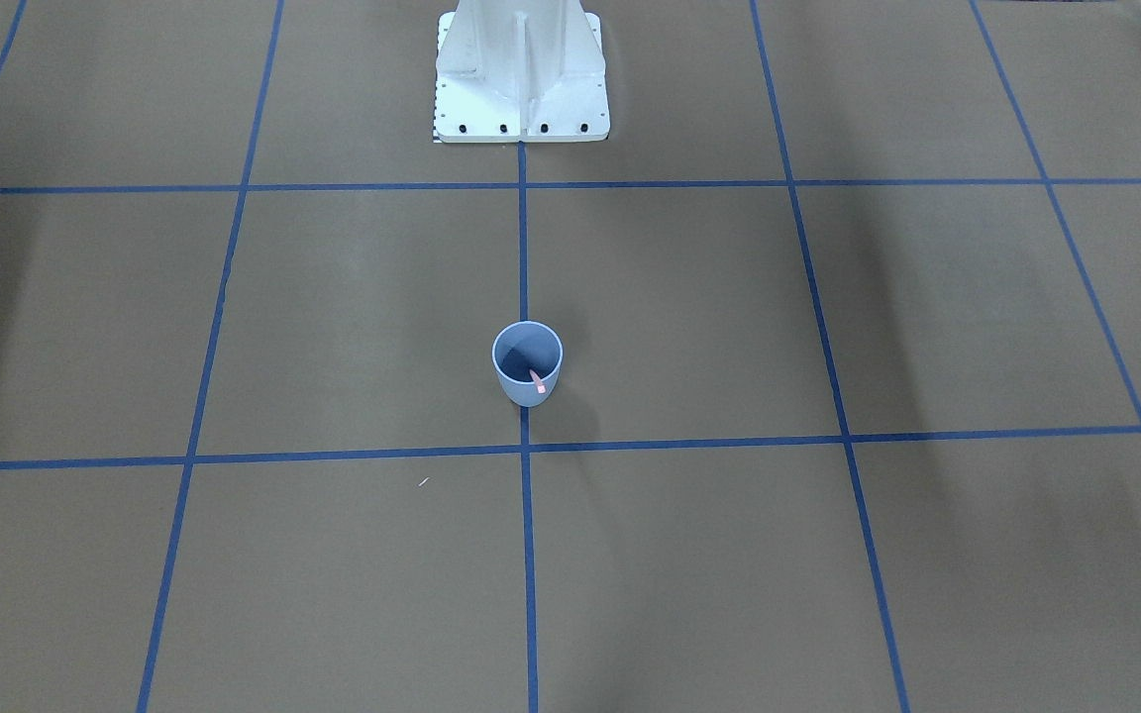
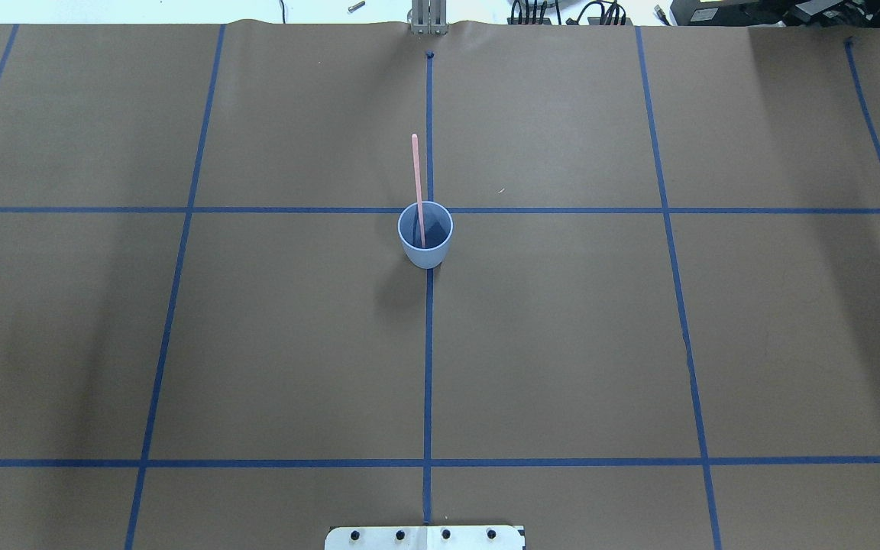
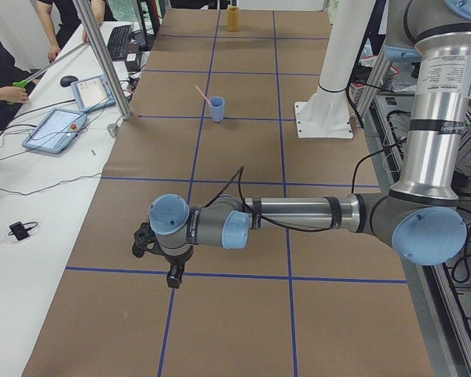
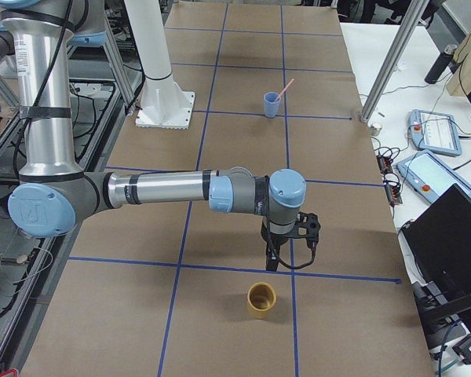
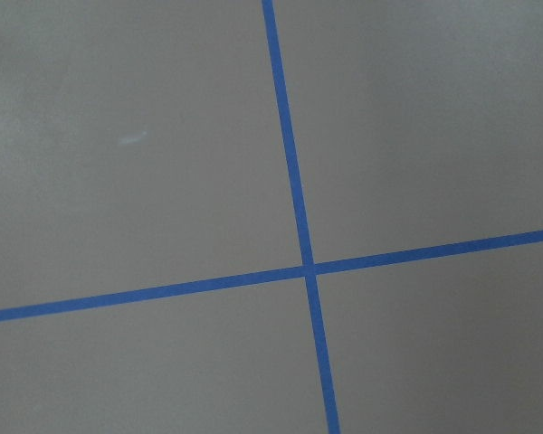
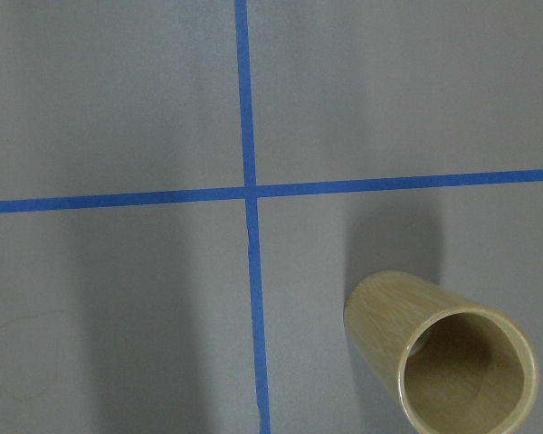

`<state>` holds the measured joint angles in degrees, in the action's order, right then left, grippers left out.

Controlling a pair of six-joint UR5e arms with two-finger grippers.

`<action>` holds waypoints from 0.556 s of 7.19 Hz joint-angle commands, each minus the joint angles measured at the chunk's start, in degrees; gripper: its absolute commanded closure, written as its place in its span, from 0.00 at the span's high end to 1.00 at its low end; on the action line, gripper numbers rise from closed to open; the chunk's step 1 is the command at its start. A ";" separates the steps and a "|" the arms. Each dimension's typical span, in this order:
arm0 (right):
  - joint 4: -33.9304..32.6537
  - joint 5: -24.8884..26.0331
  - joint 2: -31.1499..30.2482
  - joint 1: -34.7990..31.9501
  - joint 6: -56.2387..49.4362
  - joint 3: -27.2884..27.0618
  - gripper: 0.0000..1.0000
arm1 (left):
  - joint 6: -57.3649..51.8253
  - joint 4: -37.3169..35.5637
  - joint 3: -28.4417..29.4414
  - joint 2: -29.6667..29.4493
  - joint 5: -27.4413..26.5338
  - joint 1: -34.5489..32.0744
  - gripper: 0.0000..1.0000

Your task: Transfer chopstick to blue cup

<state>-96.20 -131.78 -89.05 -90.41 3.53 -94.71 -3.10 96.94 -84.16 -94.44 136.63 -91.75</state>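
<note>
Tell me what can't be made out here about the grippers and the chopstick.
Left gripper: shows only in the exterior left view, small under its wrist; open or shut unclear.
Right gripper: only in the exterior right view, same problem.
Chopstick: its lower end sits inside the blue cup; the cup's wall hides it in both side views.

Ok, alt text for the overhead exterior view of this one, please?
A pink chopstick stands in a blue cup at the middle of a brown table gridded with blue tape, leaning toward the far edge. No robot arm shows, only a white base plate at the bottom edge.
</note>
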 commanded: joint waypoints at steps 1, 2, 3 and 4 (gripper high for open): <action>0.13 -0.41 0.02 -0.56 0.16 0.14 1.00 | 0.11 0.00 0.14 -0.13 -0.04 0.08 0.99; 0.13 -0.49 0.02 -0.73 0.08 0.14 1.00 | 0.11 0.00 0.05 -0.04 -0.04 0.08 0.99; 0.13 -0.41 0.11 -0.73 -0.19 -0.12 1.00 | 0.11 0.00 0.05 -0.04 -0.04 0.00 0.99; 0.13 -0.41 0.11 -0.73 -0.62 -0.21 1.00 | 0.11 0.00 -0.04 -0.04 -0.04 0.00 0.99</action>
<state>-96.07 -132.21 -88.98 -91.10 3.33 -94.76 -2.99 96.94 -84.13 -94.49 136.58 -91.72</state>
